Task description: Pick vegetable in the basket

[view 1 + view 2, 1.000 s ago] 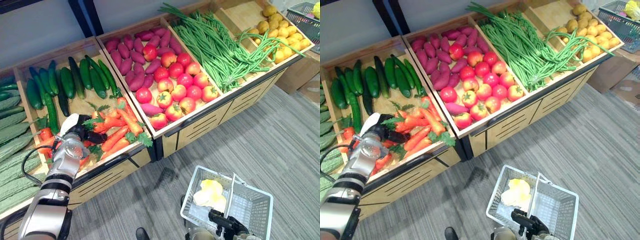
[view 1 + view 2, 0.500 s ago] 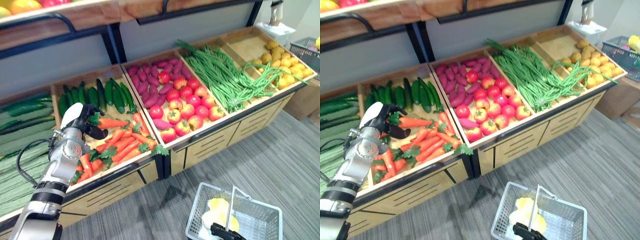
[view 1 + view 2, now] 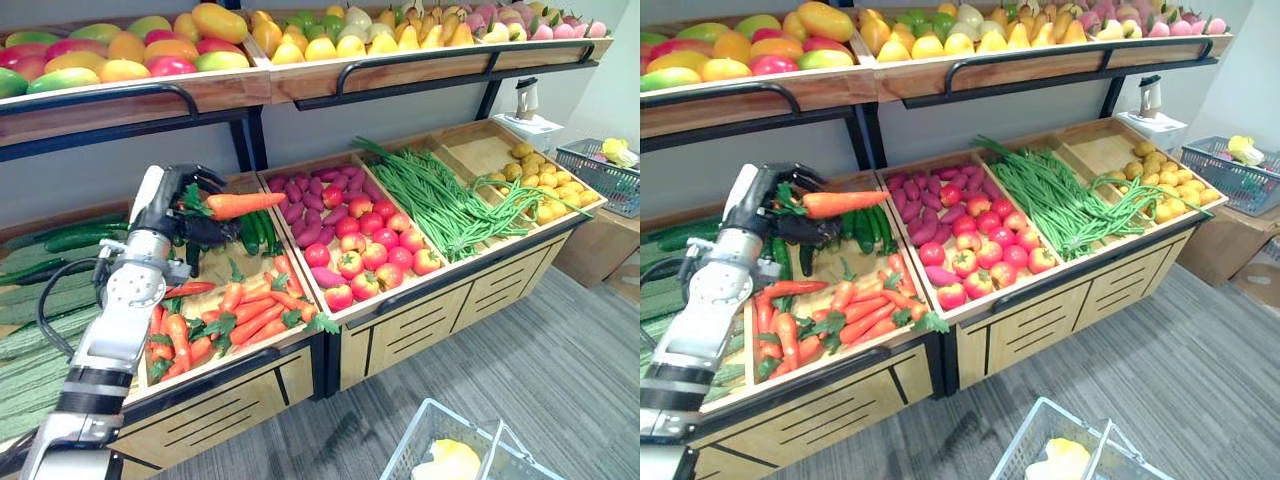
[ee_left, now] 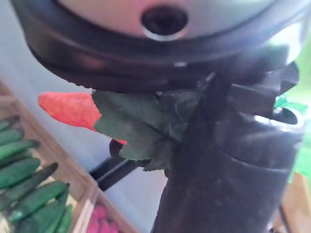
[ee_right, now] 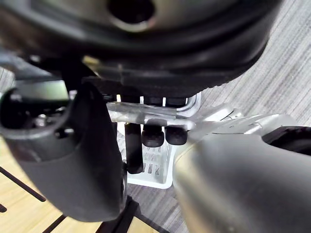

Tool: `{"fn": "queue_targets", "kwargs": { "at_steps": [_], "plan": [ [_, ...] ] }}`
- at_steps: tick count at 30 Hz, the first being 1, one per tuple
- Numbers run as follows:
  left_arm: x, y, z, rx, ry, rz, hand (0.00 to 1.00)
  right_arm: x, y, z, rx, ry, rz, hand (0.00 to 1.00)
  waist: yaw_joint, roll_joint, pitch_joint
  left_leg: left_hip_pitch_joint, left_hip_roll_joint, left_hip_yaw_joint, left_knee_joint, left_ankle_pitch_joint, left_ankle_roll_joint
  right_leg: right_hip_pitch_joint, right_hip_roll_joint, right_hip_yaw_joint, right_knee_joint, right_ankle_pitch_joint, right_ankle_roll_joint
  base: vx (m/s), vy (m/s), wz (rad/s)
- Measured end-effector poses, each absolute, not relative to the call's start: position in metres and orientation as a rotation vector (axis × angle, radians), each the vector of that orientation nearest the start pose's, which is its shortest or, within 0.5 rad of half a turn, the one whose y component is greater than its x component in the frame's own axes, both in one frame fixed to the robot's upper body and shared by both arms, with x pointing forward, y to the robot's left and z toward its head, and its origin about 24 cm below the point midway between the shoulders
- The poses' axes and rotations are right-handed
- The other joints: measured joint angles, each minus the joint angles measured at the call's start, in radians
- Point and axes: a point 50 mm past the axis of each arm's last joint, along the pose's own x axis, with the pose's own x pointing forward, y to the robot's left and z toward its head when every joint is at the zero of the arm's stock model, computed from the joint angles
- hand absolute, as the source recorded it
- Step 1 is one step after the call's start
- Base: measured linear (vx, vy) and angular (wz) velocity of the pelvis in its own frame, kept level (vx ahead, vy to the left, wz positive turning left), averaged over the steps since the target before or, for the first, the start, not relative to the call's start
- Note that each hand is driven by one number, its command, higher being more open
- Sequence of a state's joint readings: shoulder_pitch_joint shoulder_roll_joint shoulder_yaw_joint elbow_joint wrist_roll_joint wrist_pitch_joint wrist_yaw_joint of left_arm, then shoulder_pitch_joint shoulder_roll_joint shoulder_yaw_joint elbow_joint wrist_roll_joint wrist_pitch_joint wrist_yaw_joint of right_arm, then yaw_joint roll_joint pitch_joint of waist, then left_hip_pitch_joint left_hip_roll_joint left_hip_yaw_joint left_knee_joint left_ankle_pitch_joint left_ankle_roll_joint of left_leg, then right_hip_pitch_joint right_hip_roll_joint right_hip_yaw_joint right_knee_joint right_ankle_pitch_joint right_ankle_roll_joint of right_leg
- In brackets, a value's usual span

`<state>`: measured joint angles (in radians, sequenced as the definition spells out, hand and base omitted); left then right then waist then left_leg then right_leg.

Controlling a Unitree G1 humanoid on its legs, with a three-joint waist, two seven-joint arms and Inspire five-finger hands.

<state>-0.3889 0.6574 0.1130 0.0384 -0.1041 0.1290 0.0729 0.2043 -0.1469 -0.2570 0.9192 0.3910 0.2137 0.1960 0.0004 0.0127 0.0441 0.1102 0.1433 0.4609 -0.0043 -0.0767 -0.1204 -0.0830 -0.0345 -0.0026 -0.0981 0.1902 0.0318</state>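
Wooden table (image 3: 250, 385) with compartments of vegetables stands on a grey carpet floor (image 3: 560, 380), under a shelf (image 3: 210, 95) of fruit. My left hand (image 3: 175, 200) is closed around one carrot (image 3: 245, 204) and holds it in the air above the compartment (image 3: 230, 310) of carrots and cucumbers. My right hand (image 5: 153, 137) grips the handle of the white basket (image 3: 425, 440), low near the floor.

readable text: none | long wooden produce crates (image 3: 480, 263): no legible labels | upper wooden fruit shelf (image 3: 230, 92): no signs | white wire basket (image 3: 410, 445): unmarked
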Motion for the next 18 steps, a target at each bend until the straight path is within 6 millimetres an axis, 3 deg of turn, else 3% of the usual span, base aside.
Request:
{"fn": "queue_targets", "kwargs": {
  "at_steps": [8,18],
  "plan": [
    [0.299,0.266,0.154,0.315,-0.179,0.073,0.00,0.046,-0.226,-0.161,0.482,1.201,-0.372,0.00,0.003,-0.010,-0.033,0.014,-0.004,-0.012,-0.002,0.002,0.006,0.018,-0.005,-0.003,-0.001,0.000,0.000,-0.04,0.001,0.04],
    [0.301,0.253,0.145,0.291,-0.153,-0.017,0.00,0.043,-0.229,-0.161,0.498,1.198,-0.401,0.00,-0.010,0.001,-0.040,0.019,-0.002,-0.007,-0.010,0.010,0.001,0.016,0.000,0.004,0.000,0.000,0.000,-0.01,-0.001,-0.01]
  ]
}}
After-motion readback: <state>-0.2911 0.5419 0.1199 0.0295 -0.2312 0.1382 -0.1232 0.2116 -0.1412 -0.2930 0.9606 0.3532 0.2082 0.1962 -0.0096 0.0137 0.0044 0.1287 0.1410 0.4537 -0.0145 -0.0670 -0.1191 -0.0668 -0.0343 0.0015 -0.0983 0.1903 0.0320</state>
